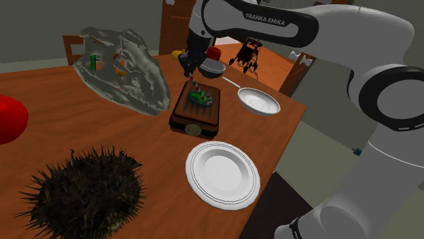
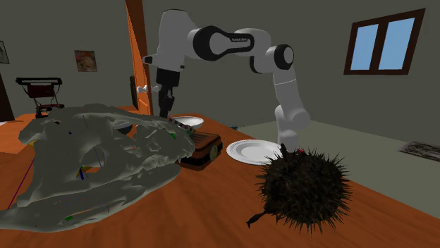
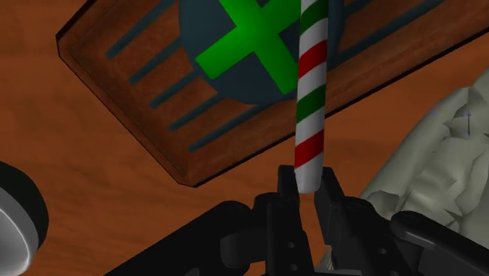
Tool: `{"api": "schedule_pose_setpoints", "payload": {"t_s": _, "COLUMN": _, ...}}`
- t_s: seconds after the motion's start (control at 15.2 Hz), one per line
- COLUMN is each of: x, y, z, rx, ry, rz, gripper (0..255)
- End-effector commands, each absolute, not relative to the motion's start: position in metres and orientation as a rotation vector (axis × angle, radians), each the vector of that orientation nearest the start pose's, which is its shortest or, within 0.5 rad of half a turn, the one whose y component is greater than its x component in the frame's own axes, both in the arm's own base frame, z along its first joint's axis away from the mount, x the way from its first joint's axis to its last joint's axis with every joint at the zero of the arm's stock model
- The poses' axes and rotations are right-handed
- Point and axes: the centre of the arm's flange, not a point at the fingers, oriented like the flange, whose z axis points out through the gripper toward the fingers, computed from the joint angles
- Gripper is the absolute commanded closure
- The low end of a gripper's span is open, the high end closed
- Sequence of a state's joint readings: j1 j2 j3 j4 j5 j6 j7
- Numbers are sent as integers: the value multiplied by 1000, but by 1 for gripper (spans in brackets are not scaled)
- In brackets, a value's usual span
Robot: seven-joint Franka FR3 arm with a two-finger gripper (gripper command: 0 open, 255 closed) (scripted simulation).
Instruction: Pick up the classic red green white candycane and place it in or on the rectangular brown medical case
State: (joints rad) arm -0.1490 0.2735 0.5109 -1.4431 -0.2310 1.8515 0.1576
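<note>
The candycane [image 3: 311, 86], striped red, green and white, is clasped at its straight end between the black fingers of my gripper [image 3: 307, 184]. It reaches out from the fingers over one edge of the brown rectangular case [image 3: 141, 94], whose dark round lid badge bears a green cross. In the shoulder view the gripper [image 1: 188, 73] hangs just above the far end of the case [image 1: 197, 115], and the candycane [image 1: 199, 96] shows at the case's top. In the second exterior view the case [image 2: 202, 148] lies beside the grey animal skull.
A big grey animal skull [image 1: 126, 68] lies close to the case at the shoulder view's left. A white plate [image 1: 223, 173], a small pan [image 1: 258, 102], a grey bowl [image 1: 212, 68], a dark spiky ball [image 1: 81, 197] and a red object [image 1: 10, 119] share the wooden table [image 1: 156, 156].
</note>
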Motion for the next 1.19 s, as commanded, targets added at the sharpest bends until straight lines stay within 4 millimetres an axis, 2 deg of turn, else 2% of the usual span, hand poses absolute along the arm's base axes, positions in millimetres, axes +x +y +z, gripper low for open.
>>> {"api": "schedule_pose_setpoints", "payload": {"t_s": 0.0, "x": 629, "y": 175, "z": 555, "rx": -3157, "ry": -352, "rz": -301, "gripper": 255}}
{"api": "schedule_pose_setpoints", "payload": {"t_s": 0.53, "x": 629, "y": 175, "z": 514, "rx": -3157, "ry": -352, "rz": -301, "gripper": 255}}
{"api": "schedule_pose_setpoints", "payload": {"t_s": 0.99, "x": 629, "y": 175, "z": 514, "rx": -3157, "ry": -352, "rz": -301, "gripper": 255}}
{"api": "schedule_pose_setpoints", "payload": {"t_s": 1.06, "x": 629, "y": 175, "z": 514, "rx": -3157, "ry": -352, "rz": -301, "gripper": 0}}
{"api": "schedule_pose_setpoints", "payload": {"t_s": 1.12, "x": 629, "y": 175, "z": 514, "rx": -3157, "ry": -352, "rz": -301, "gripper": 0}}
